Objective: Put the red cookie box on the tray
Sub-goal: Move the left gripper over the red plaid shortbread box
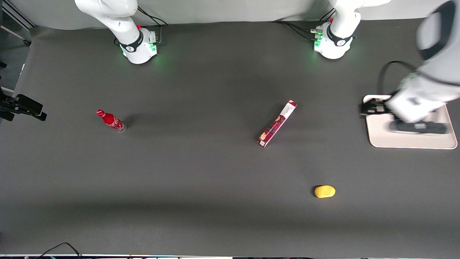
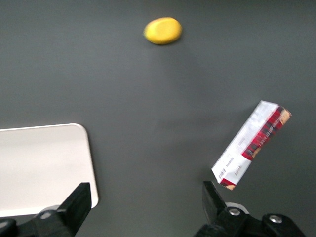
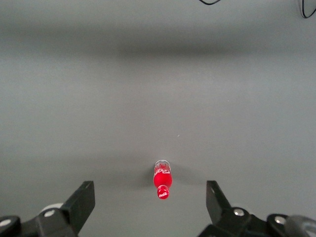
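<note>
The red cookie box (image 1: 277,124) lies flat and slanted on the dark table, about midway along it, with its white patch at the end farther from the front camera. In the left wrist view the red cookie box (image 2: 252,145) lies just outside one finger. The off-white tray (image 1: 406,140) sits at the working arm's end of the table. My left gripper (image 1: 370,109) hovers over the tray's edge nearest the box. It is open, with only bare table and the corner of the tray (image 2: 44,168) between and under its fingers (image 2: 79,202).
A small yellow oval lump (image 1: 325,191) lies nearer the front camera than the box and shows as the same lump (image 2: 162,30) in the left wrist view. A red bottle (image 1: 110,121) stands upright toward the parked arm's end.
</note>
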